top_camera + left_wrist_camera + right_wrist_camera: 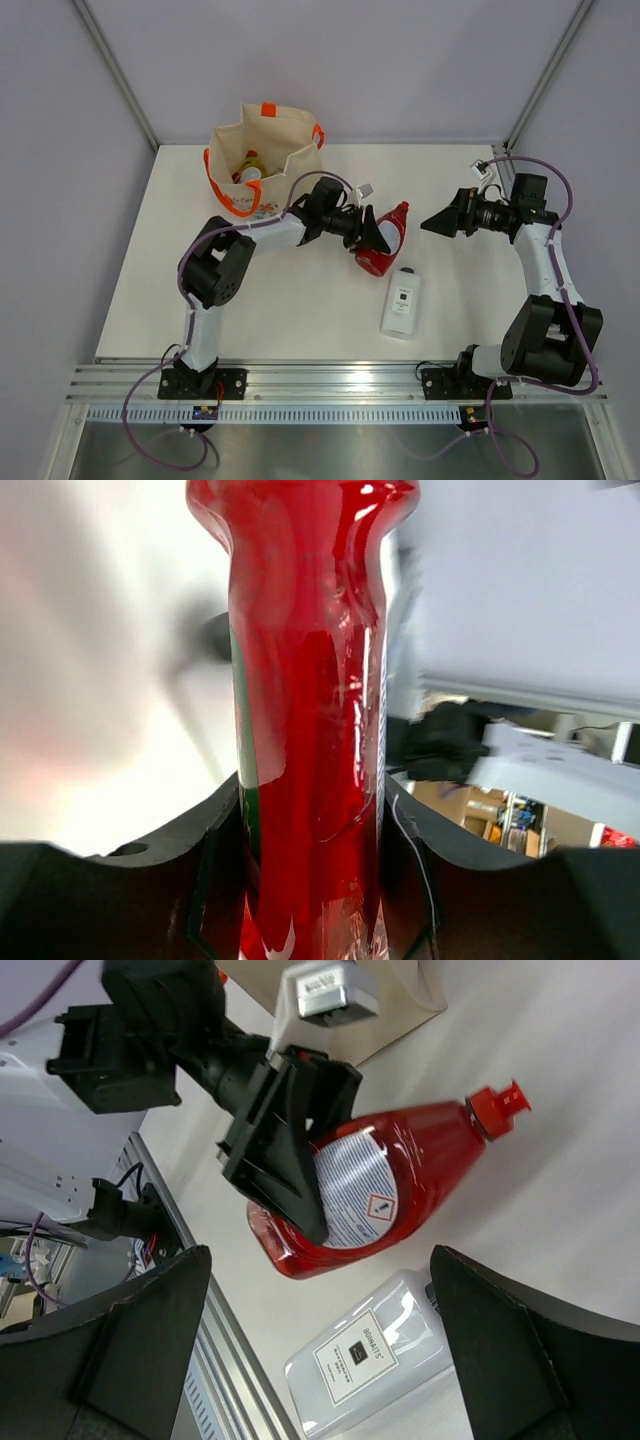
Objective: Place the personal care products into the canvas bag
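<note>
Your left pincer [380, 236] is clamped across the red bottle's [376, 260] wide belly, mid-desk [300, 320], probably because the broad body gives a firmer hold for the carry. The bottle's long axis is tilted: cap toward the far right corner, base toward the near edge. Your right pincer [432, 225] has its jaws apart and holds nothing, just beside the cap. The bag [285, 130] stands open at the far left corner. The white bottle [402, 303] lies flat near the near edge.

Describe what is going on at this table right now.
The left gripper has its jaws shut on the red bottle, near the middle of the table. The right gripper hovers close by with jaws open, holding nothing. A flat white bottle lies nearer the arm bases. The canvas bag stands at the far left, with bottles already inside.
</note>
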You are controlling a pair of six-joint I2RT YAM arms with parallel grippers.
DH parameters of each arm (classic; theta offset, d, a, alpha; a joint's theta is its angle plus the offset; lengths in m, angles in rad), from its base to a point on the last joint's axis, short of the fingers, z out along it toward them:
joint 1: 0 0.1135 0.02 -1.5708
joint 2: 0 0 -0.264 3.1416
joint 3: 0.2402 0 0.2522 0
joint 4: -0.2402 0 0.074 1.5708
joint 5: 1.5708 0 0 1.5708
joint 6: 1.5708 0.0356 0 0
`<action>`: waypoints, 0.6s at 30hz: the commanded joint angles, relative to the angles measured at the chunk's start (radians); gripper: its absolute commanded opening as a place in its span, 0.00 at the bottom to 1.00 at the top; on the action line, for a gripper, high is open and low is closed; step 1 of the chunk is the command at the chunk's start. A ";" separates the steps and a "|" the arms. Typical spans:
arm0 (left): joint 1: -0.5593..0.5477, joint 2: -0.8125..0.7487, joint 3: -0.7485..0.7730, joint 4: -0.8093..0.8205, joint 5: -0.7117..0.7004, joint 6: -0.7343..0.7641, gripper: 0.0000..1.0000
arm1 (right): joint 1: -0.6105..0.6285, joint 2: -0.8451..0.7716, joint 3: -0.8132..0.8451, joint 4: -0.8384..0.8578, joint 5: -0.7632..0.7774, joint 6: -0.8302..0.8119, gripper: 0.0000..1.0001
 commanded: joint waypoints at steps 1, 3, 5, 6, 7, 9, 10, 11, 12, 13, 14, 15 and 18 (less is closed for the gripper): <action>0.005 -0.192 0.026 0.308 0.143 -0.150 0.00 | -0.004 -0.032 0.043 -0.042 -0.040 -0.072 0.99; 0.006 -0.226 0.035 0.351 0.143 -0.214 0.00 | -0.004 -0.032 0.048 -0.042 -0.035 -0.073 0.99; 0.017 -0.241 0.049 0.437 0.138 -0.304 0.00 | -0.004 -0.032 0.054 -0.037 -0.031 -0.070 1.00; 0.023 -0.257 0.055 0.487 0.129 -0.332 0.00 | -0.004 -0.029 0.057 -0.037 -0.028 -0.069 0.99; 0.040 -0.263 0.065 0.503 0.122 -0.358 0.00 | -0.004 -0.031 0.058 -0.035 -0.026 -0.069 1.00; 0.063 -0.275 0.106 0.508 0.108 -0.403 0.00 | -0.004 -0.031 0.064 -0.034 -0.024 -0.067 0.99; 0.089 -0.286 0.124 0.500 0.094 -0.412 0.00 | -0.004 -0.029 0.066 -0.035 -0.024 -0.069 1.00; 0.103 -0.292 0.144 0.486 0.082 -0.420 0.00 | -0.004 -0.029 0.071 -0.035 -0.026 -0.067 1.00; 0.118 -0.297 0.182 0.447 0.071 -0.417 0.00 | -0.004 -0.032 0.072 -0.032 -0.024 -0.069 1.00; 0.153 -0.307 0.198 0.431 0.050 -0.415 0.00 | -0.004 -0.032 0.072 -0.032 -0.026 -0.067 1.00; 0.173 -0.312 0.212 0.411 0.034 -0.412 0.00 | -0.004 -0.032 0.072 -0.034 -0.026 -0.067 1.00; 0.192 -0.318 0.227 0.387 0.022 -0.401 0.00 | -0.004 -0.029 0.074 -0.032 -0.024 -0.067 0.99; 0.296 -0.352 0.247 0.258 -0.090 -0.369 0.00 | -0.004 -0.032 0.071 -0.031 -0.021 -0.066 0.99</action>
